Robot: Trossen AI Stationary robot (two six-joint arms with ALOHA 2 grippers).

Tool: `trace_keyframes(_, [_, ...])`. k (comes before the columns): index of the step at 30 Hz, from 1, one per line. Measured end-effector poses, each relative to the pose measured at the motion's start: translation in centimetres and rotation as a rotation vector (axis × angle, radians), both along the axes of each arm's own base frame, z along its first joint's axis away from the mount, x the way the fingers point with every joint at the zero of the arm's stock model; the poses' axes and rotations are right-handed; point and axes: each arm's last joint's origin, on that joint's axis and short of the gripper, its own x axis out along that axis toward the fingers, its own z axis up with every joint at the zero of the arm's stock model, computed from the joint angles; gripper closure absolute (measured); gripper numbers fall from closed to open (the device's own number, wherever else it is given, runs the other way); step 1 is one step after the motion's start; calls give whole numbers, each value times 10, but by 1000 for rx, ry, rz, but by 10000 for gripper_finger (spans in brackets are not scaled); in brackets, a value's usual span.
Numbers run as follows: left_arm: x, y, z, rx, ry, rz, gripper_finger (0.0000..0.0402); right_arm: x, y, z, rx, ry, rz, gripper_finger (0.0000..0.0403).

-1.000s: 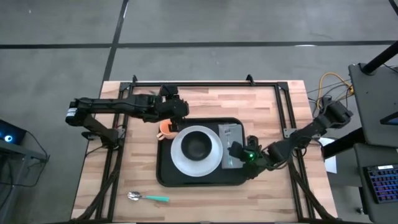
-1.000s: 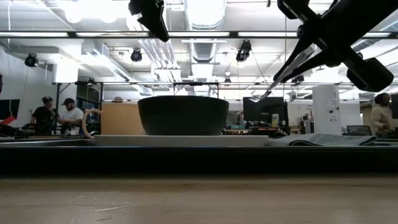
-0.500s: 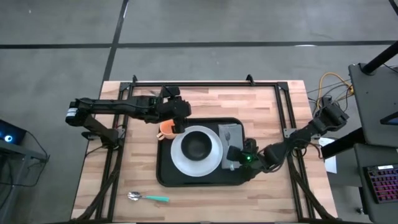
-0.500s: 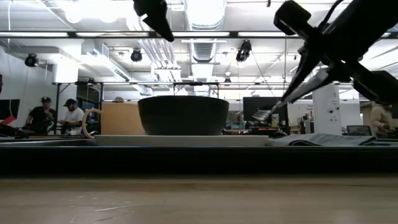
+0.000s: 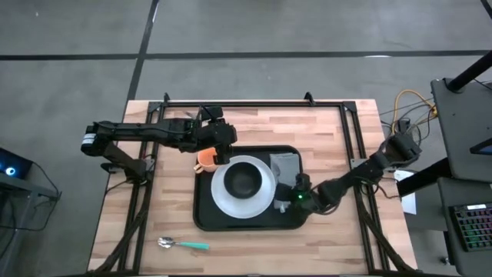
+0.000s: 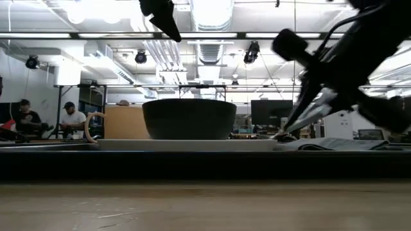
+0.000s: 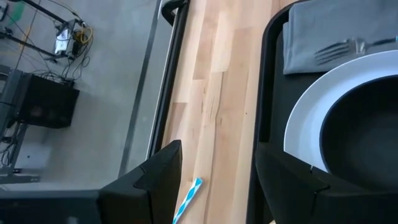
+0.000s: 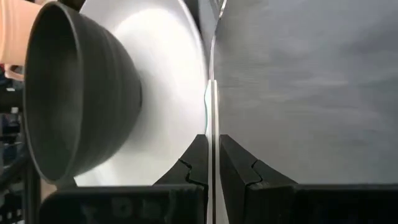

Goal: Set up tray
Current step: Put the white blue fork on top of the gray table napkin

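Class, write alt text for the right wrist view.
The right gripper is shut on a fork lying over a grey napkin. Beside it, a dark bowl sits on a white plate.

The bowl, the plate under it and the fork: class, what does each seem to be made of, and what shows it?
Bowl: dark, matte, faintly ribbed wall; probably stoneware, possibly plastic.
Plate: plain white with a soft sheen; likely glazed ceramic or melamine.
Fork: thin, silvery, catching light; looks like metal. The right gripper is shut on its handle.

One tray (image 5: pixel 206 219), one plate (image 5: pixel 220 194), one bowl (image 5: pixel 245 181), one cup (image 5: pixel 205 161), one napkin (image 5: pixel 285 165), one fork (image 7: pixel 341 48), one spoon (image 5: pixel 183 245)
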Motion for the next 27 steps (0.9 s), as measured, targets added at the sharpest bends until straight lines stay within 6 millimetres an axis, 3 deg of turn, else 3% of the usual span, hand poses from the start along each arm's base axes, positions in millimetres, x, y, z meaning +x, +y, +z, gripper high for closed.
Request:
trace_keyframes(4, [0,0,0,4,5,-4,217,6,-6,2,-5,4,5,394])
trace_keyframes(16, [-2,0,-3,4,37,-4,217,1,-14,6,-21,31,-9,393])
trace_keyframes(27, [-2,0,-4,4,41,-4,217,0,-13,5,5,42,-1,343])
